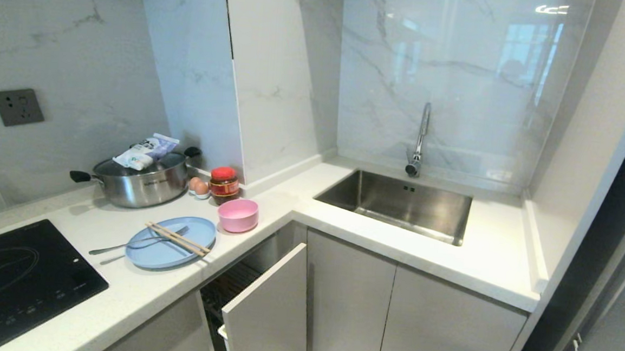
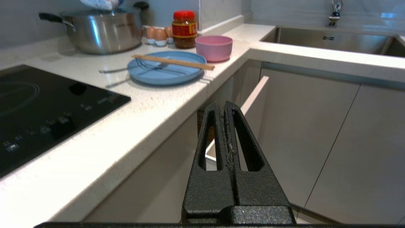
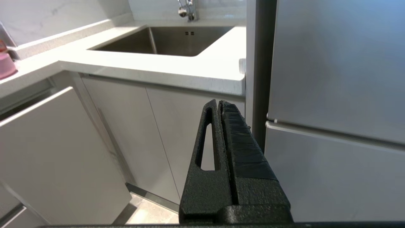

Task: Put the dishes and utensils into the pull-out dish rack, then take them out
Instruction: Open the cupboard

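Both tools hang low before the cabinets, below desk height, holding nothing. The left tool (image 2: 225, 106) has its fingers pressed together; ahead of it and higher, on the desk (image 1: 137, 289), lies the light-blue plate (image 1: 170, 241) with the chopsticks (image 1: 177, 238) and fork (image 1: 137, 243) across it, the pink bowl (image 1: 238, 215) just beyond. The pull-out dish rack (image 1: 266, 308) stands part-open straight ahead of this tool. The right tool (image 3: 219, 104), fingers likewise together, faces the cabinets below the sink (image 3: 167, 41), beside the refrigerator (image 3: 335, 95).
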### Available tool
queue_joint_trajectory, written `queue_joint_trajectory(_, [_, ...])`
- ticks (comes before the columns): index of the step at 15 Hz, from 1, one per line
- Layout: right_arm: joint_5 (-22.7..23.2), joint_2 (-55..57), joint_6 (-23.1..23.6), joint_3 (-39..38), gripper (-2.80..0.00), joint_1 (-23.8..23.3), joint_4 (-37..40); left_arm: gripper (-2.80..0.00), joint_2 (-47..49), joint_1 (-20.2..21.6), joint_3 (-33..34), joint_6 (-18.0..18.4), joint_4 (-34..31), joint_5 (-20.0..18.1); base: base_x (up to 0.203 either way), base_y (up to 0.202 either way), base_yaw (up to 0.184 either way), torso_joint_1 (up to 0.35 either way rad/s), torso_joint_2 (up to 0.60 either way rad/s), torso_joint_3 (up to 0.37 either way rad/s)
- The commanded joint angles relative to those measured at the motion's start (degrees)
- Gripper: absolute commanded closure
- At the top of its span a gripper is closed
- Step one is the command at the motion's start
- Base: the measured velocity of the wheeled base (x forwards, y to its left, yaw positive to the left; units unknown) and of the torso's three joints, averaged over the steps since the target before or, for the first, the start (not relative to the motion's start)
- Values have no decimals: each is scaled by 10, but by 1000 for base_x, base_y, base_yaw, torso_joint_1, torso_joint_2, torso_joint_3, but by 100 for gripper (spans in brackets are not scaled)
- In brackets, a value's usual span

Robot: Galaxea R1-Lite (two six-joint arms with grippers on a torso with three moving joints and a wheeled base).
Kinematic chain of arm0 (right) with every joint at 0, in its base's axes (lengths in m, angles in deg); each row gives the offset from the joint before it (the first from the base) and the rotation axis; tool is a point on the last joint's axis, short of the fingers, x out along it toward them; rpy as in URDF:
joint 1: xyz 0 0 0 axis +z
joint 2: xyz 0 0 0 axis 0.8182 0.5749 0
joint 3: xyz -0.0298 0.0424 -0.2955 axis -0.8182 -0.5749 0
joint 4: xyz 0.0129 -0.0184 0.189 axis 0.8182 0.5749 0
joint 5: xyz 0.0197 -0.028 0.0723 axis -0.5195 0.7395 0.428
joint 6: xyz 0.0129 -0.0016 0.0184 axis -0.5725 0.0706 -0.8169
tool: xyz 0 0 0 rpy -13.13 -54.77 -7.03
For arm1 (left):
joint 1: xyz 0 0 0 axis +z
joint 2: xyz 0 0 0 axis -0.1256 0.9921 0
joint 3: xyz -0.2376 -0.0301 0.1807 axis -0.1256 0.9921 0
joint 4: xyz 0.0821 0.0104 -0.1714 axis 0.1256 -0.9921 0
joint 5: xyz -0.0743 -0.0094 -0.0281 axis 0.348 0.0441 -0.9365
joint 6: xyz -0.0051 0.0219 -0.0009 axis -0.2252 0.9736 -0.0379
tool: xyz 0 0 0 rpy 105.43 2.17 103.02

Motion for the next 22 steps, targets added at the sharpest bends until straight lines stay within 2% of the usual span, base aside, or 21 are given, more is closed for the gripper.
queue_joint_trajectory(1, [0,-2,0,0,0,0,0,0,0,0,0,0,0,0,0,0,0,-216,458,235])
queue_joint_trajectory(16, [0,-2,0,0,0,0,0,0,0,0,0,0,0,0,0,0,0,-240,525,285])
queue_joint_trajectory(22, [0,-2,0,0,0,0,0,0,0,0,0,0,0,0,0,0,0,-67,152,85])
